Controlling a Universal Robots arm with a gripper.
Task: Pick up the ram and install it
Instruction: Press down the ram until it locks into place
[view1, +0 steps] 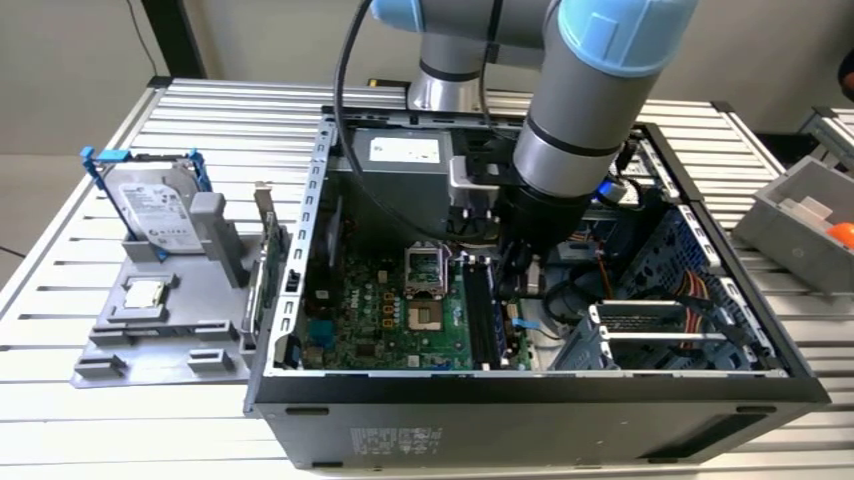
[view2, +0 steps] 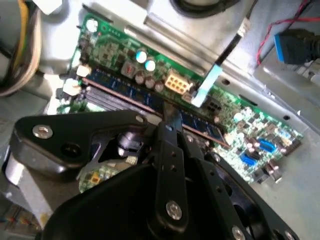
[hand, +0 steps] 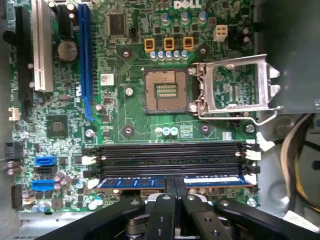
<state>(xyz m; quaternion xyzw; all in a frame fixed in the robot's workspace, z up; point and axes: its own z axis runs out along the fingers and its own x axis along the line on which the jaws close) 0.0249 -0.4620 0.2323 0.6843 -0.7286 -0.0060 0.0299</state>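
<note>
RAM STICK AT MEMORY SLOT, GRIPPER CLOSED

Gripper (hand: 175, 192), lower centre of first wrist view: fingers together, pressing on ram (hand: 150, 182) at mid-length. Ram directly below fingers, long axis parallel to black slots (hand: 167, 155), over the slot nearest the gripper; seating unclear. Label print on ram illegible. Motherboard (hand: 125, 110) lettering at top edge, not transcribed.
</note>
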